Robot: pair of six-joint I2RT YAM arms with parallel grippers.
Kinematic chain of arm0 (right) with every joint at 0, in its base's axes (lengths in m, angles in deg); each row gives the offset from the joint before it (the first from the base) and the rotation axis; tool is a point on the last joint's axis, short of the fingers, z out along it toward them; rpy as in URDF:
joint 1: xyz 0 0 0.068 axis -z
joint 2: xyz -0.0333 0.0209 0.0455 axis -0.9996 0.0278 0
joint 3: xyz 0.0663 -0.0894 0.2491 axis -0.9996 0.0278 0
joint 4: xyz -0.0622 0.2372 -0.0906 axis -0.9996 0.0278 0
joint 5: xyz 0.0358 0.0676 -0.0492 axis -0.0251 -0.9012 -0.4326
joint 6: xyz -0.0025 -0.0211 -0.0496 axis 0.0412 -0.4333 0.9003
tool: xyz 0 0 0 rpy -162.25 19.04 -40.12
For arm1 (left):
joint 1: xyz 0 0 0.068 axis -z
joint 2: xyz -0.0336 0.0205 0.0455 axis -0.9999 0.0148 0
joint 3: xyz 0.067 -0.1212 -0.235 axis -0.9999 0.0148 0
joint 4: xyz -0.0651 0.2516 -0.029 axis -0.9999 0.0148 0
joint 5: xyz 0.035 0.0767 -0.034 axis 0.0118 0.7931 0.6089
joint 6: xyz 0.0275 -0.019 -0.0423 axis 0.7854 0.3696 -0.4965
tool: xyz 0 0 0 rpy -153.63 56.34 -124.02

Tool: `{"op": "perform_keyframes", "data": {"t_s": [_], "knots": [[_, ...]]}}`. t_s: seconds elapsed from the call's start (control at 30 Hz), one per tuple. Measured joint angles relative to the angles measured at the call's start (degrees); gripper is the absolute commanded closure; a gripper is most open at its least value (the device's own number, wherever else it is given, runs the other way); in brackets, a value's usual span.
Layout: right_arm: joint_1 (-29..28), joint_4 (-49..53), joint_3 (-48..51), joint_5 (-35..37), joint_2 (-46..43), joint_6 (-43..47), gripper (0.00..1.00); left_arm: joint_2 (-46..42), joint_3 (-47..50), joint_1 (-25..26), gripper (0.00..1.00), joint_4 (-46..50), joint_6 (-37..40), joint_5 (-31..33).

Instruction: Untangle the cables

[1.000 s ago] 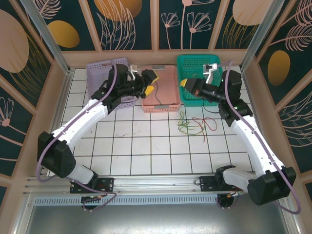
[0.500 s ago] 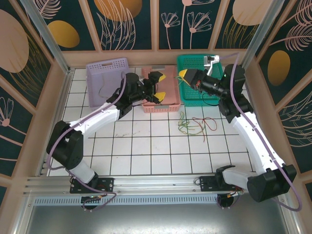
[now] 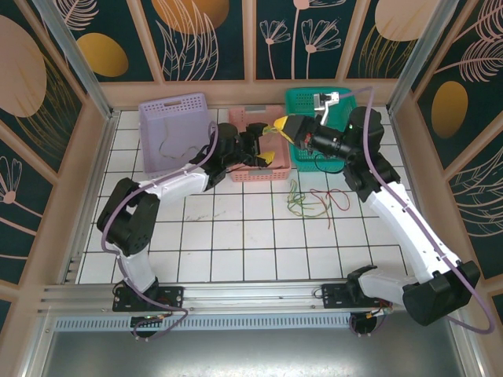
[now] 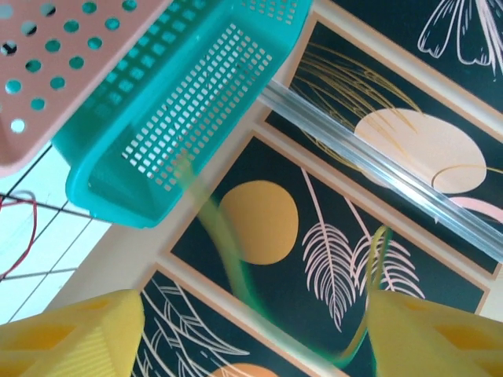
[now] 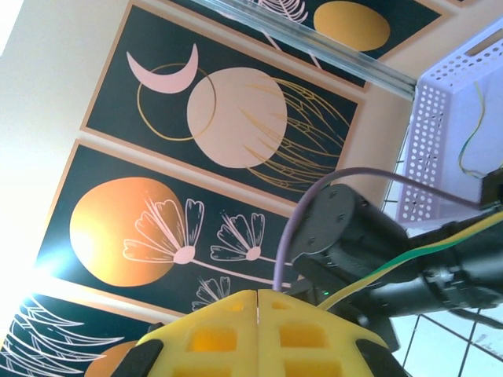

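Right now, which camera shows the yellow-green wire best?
The right wrist view: the yellow-green wire is sharp there, running from the right gripper's shut jaws. The left wrist view shows a blurry loop; the top view, just a short, thin bit.

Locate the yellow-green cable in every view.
Top external: yellow-green cable, upper centre, over the pink basket.
Left wrist: blurred loop, lower centre, between the left fingers.
Right wrist: lower right, running out from the shut right fingers.
Shared landmark: floral wall panels.
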Motion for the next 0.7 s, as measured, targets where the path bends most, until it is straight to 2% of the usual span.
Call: {"op": "perform_keyframes", "data": {"t_s": [0.13,0.2,0.23,0.47,0.7], "knots": [[-1.0,0.0,0.0,0.6,0.0,-0.2,1.0,1.6,0.0,0.0,0.64,-2.6,-1.0,1.8],[-1.2,0.0,0.0,1.0,0.0,-0.4,1.0,1.8,0.0,0.0,0.92,-3.3,-1.2,2.7],[-1.2,0.0,0.0,1.2,0.0,-0.4,1.0,1.8,0.1,0.0,1.0,-3.9,-1.1,3.0],[-0.4,0.7,-0.9,3.3,-0.1,-0.2,1.0,-0.1,6.3,-1.8,1.0,-5.6,-1.3,4.2],[6.6,1.3,-6.3,5.7,-1.9,0.1,1.0,-8.3,16.6,-10.1,1.0,-2.8,-0.5,4.4]]}}
